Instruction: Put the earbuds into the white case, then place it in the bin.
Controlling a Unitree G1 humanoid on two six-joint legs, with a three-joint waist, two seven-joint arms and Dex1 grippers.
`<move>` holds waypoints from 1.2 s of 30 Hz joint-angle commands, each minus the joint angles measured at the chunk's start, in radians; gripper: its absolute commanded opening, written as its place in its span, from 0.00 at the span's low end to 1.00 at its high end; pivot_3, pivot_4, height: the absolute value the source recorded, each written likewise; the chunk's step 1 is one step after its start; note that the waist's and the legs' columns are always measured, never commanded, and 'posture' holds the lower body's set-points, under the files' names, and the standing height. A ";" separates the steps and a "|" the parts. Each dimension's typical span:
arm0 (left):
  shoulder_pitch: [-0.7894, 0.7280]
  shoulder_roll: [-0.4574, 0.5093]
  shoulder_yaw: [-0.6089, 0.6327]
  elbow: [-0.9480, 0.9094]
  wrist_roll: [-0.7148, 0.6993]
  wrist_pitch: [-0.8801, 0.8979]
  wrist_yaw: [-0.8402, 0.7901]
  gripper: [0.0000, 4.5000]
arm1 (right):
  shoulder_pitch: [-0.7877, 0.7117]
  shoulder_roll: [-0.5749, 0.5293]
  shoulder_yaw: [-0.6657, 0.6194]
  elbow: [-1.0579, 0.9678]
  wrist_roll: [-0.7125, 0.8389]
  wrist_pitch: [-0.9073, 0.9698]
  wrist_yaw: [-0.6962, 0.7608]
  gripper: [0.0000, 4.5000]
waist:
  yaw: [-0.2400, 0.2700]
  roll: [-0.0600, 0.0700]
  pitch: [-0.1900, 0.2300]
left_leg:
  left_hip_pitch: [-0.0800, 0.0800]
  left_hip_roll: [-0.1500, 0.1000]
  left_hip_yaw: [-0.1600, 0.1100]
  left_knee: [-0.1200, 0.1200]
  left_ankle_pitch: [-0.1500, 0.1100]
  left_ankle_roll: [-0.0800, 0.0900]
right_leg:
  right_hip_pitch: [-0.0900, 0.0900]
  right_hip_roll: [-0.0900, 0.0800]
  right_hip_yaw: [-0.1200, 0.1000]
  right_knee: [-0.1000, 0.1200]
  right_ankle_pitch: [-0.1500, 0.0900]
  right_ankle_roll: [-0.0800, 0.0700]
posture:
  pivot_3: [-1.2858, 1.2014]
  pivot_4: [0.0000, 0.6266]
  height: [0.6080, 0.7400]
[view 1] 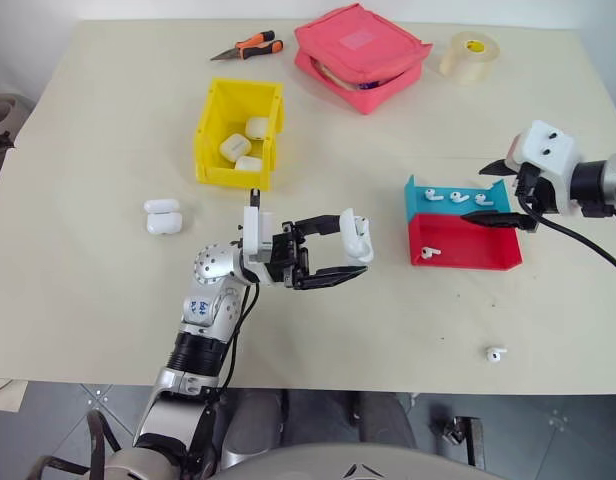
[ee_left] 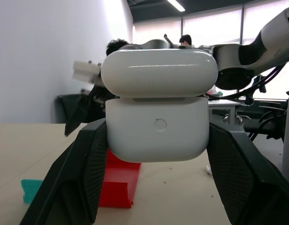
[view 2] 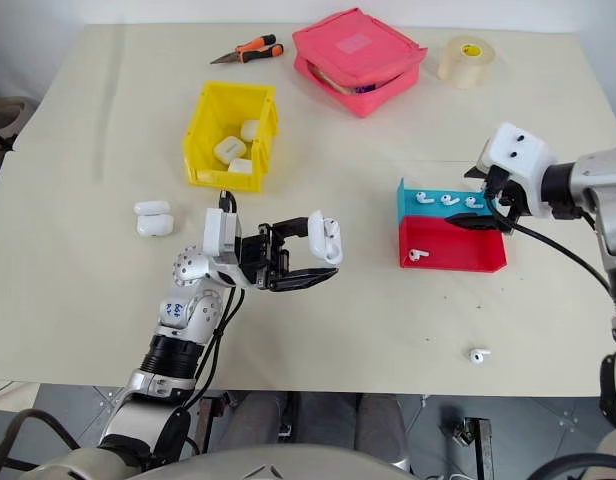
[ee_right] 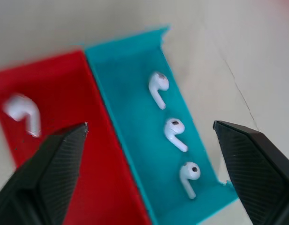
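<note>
A: How does the white case (view 1: 356, 236) look?
B: Glossy, rounded, lid ajar, a small round button on its front; the left gripper (view 1: 340, 250) pinches it above the table (view 1: 88, 150).
A: And the right gripper (view 1: 500, 193)?
B: Spread wide over three glossy earbuds (ee_right: 175, 132) in the teal-and-red tray (view 1: 466, 258). The yellow plastic bin (view 1: 213, 125) holds three more cases.

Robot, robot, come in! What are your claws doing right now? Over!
Left claw shut on white case, lid open. Right claw open over tray, above three earbuds. One earbud loose on table. Nothing in the way.
</note>
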 commanded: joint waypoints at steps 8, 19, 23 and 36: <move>0.005 -0.017 -0.004 -0.026 0.002 -0.040 0.025 0.62 | -0.259 0.147 0.044 0.396 -0.156 -0.263 0.046 1.00 | -0.018 0.000 0.000 | -0.001 0.000 -0.001 0.000 0.000 -0.001 | 0.000 0.000 -0.001 0.000 0.000 0.000 | 0.52 0.24 1.00; 0.025 0.005 0.004 -0.044 -0.005 -0.041 0.042 0.62 | -0.270 0.126 -0.008 0.338 -0.112 -0.076 0.250 1.00 | -0.017 0.001 0.000 | -0.003 0.000 -0.003 0.002 0.000 -0.001 | -0.001 0.000 -0.002 0.001 0.000 0.000 | 0.52 0.24 1.00; 0.021 0.000 0.001 -0.038 -0.004 -0.043 0.047 0.62 | -0.226 0.128 0.007 0.316 -0.126 -0.065 0.268 1.00 | -0.017 0.001 0.000 | -0.005 0.000 -0.004 0.002 0.000 -0.001 | -0.003 0.000 -0.003 0.001 0.000 0.000 | 0.52 0.24 1.00; 0.023 0.001 -0.006 -0.044 -0.007 -0.032 0.047 0.62 | -0.194 0.188 0.025 0.376 -0.165 -0.101 0.257 1.00 | -0.018 0.001 0.000 | -0.006 0.000 -0.004 0.004 0.000 -0.001 | -0.003 -0.001 -0.004 0.002 0.000 0.000 | 0.52 0.24 1.00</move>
